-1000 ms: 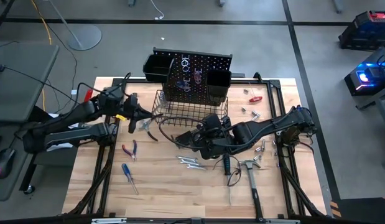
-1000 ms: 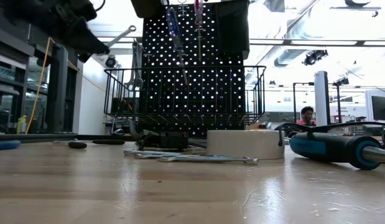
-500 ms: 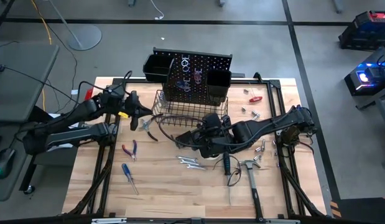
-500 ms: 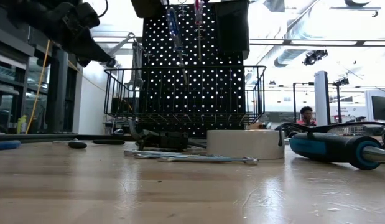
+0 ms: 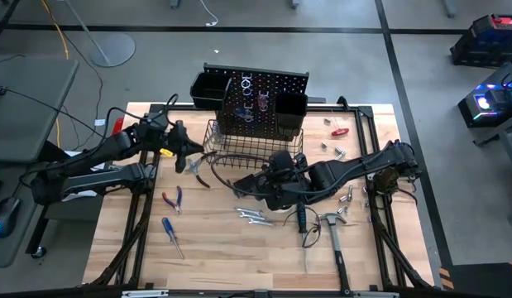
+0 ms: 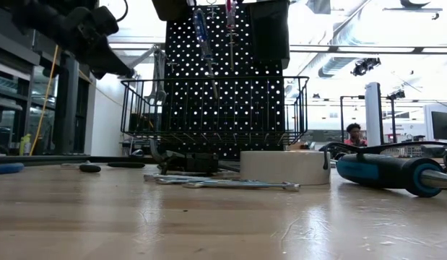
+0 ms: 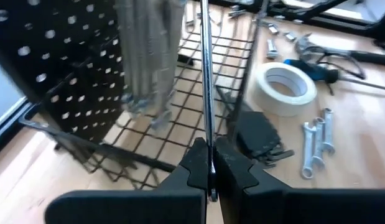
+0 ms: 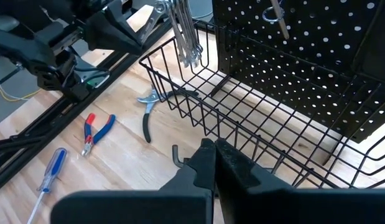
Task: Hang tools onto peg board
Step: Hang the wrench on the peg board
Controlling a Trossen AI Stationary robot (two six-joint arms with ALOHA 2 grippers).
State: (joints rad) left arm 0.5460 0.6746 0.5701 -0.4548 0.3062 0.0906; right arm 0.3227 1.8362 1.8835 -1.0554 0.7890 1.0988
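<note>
The black peg board (image 5: 260, 103) stands at the table's far side with a wire basket (image 5: 256, 147) in front. Several silver wrenches (image 6: 159, 72) and two screwdrivers (image 6: 203, 36) hang on it. My left gripper (image 7: 211, 168) is up in the air left of the basket, shut on a silver wrench (image 7: 206, 87) whose free end reaches toward the hung wrenches (image 8: 183, 31). My right gripper (image 8: 214, 152) hovers shut in front of the basket, holding nothing. A white tape roll (image 7: 284, 84), wrenches (image 5: 254, 215), a hammer (image 5: 332, 228), pliers (image 5: 198, 172) and a blue screwdriver (image 5: 171, 236) lie on the table. My left gripper pinches the wrench's shaft (image 7: 208, 140) between its two fingers, near one end. The wrench runs on along the fingers and sticks out far past their tips, slanting toward the peg board. It is lifted clear of the table and seen edge-on in the wrist view.
Two black bins (image 5: 208, 87) sit on the peg board. Small red-and-blue pliers (image 5: 173, 199) lie at the left and a blue-handled screwdriver (image 6: 389, 173) at the right. Small bits (image 5: 334, 149) are scattered at the far right. A person (image 6: 355, 133) shows far behind the table.
My left gripper has carried the wrench toward the peg board and a little down, tipping slightly. The wrench's free end now stands close to the hung wrenches. My right arm has kept still.
</note>
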